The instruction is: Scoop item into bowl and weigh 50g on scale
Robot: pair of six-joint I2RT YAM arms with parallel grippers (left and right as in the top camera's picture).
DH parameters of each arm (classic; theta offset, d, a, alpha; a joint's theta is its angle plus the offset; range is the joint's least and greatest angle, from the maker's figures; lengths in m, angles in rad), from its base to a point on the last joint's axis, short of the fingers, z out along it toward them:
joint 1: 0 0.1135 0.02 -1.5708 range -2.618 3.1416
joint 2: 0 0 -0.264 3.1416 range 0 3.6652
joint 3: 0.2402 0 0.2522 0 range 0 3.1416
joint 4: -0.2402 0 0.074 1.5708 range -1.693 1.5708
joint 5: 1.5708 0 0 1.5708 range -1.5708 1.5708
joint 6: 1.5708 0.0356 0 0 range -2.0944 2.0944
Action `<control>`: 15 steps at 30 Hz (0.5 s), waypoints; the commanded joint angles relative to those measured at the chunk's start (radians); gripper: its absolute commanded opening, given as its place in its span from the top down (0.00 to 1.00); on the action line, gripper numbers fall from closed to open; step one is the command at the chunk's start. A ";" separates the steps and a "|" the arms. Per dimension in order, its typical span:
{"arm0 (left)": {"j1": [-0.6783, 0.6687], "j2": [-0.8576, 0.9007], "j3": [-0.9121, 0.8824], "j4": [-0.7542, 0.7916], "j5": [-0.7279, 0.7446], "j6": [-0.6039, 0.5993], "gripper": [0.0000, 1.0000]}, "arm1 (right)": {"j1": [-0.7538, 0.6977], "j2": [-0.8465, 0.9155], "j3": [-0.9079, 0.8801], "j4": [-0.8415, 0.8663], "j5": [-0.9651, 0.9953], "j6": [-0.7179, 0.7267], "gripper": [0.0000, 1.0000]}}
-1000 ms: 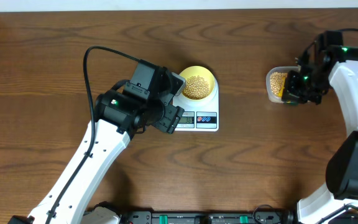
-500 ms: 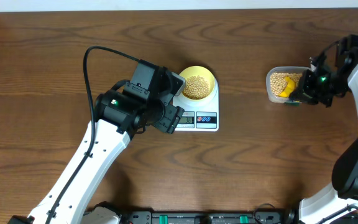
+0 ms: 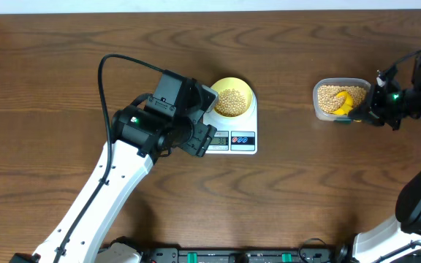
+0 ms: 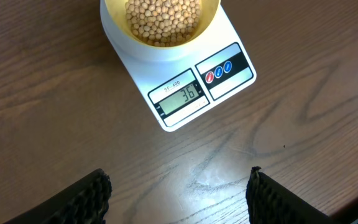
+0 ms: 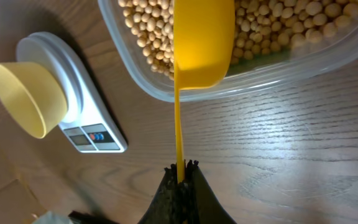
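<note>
The pale-yellow bowl (image 3: 232, 97) holds tan beans (image 4: 162, 20) and sits on the white scale (image 3: 232, 139), whose LCD (image 4: 182, 98) reads 36. My left gripper (image 4: 179, 199) is open and empty, hovering over bare table just in front of the scale. My right gripper (image 5: 180, 169) is shut on the thin handle of the bright yellow scoop (image 5: 202, 40). The scoop's head lies over the beans (image 5: 272, 28) in the clear plastic tub (image 3: 338, 98); in the overhead view the scoop (image 3: 344, 101) shows inside the tub.
The brown wooden table (image 3: 305, 197) carries only the scale and the tub. The scale and bowl (image 5: 27, 96) show at the left of the right wrist view. The left arm (image 3: 130, 146) lies beside the scale's left.
My right gripper has drawn back to the right, away from the tub, and the scoop's yellow head has come more into view inside the tub. The left arm, bowl and scale have not moved.
</note>
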 commanded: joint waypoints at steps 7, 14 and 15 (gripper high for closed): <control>-0.001 -0.020 -0.002 0.001 -0.006 0.010 0.27 | -0.047 -0.002 -0.007 -0.008 -0.116 -0.068 0.99; -0.001 -0.020 -0.002 0.000 -0.006 0.010 0.27 | -0.094 -0.002 -0.007 -0.018 -0.211 -0.117 0.99; -0.001 -0.020 -0.002 0.000 -0.006 0.010 0.27 | -0.102 -0.002 -0.007 -0.020 -0.230 -0.123 0.99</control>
